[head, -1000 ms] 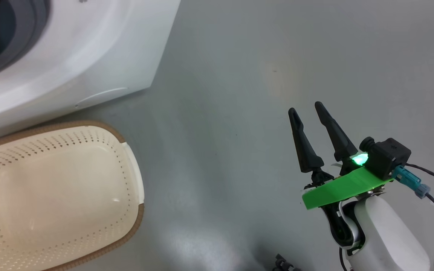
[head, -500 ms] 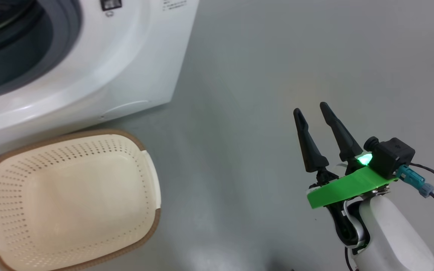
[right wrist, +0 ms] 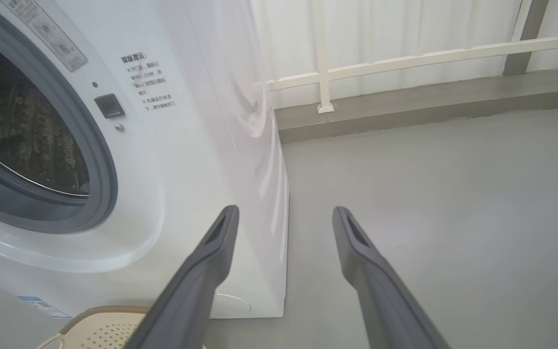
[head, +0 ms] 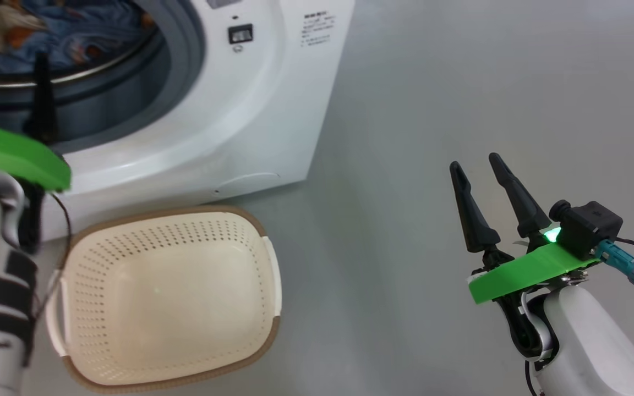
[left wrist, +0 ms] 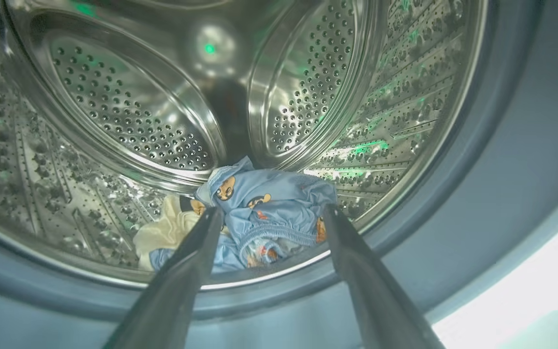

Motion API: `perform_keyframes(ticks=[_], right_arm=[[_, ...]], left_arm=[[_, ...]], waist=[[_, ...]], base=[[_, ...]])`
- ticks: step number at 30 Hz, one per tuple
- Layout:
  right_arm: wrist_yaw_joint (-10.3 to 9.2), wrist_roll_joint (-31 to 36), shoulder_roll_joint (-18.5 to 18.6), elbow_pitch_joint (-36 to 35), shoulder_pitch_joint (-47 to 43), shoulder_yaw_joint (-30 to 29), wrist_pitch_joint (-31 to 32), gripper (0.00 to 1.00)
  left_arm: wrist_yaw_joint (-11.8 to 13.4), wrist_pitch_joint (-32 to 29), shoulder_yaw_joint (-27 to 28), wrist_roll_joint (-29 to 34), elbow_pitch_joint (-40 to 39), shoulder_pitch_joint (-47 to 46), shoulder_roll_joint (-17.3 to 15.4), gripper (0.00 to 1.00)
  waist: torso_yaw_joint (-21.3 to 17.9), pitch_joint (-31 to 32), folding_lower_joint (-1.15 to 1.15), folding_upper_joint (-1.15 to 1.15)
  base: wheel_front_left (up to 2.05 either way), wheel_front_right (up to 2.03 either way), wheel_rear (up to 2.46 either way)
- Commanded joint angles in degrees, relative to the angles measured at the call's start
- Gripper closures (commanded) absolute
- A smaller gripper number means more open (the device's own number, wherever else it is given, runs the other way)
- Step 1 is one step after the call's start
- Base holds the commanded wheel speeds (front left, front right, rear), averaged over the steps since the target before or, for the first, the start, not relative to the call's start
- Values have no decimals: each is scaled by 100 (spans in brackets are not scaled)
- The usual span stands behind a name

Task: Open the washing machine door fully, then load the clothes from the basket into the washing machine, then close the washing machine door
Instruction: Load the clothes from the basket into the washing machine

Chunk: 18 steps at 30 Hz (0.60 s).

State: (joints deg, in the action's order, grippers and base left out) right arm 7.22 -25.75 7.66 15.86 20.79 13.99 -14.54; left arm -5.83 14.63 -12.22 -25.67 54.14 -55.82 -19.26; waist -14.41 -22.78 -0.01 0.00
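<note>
White front-loader takes up more of my head view than a second ago. That's the camera swinging, not the machine or basket shifting. The swing brought the drum mouth and my left pincer into frame.

The cream perforated basket sits below and just right of the left pincer, bare inside now and in both earlier frames. My read: loading is finished and only closing the door is left. The mouth is uncovered, so I judge the door swung open.

The clothes lie on the steel drum floor, just past the left pincer's tips. Left pincer is spread at the grey gasket, nothing pinched. I can't tell if the tips brush cloth.

Right pincer is spread, empty, over grey floor, with the machine well off to its left.

Count:
- 1 machine
- 1 basket
- 1 heap of clothes, light-blue printed pieces plus one cream piece; exact number not readable
- 2 pincers
</note>
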Motion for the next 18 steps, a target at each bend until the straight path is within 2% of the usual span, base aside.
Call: perform_keyframes(ticks=[1, 18], right_arm=[[26, -75, 61, -95, -32, 40, -46, 0], [26, -156, 362, -69, -451, -110, -46, 0]], left_arm=[[49, 36, 185, 37, -270, 178, -189, 0], [86, 37, 853, 337, -2427, 2705, 299, 0]], waist=[[323, 357, 1, 0], [915, 1344, 1, 0]], base=[[0, 0, 0], [0, 0, 0]])
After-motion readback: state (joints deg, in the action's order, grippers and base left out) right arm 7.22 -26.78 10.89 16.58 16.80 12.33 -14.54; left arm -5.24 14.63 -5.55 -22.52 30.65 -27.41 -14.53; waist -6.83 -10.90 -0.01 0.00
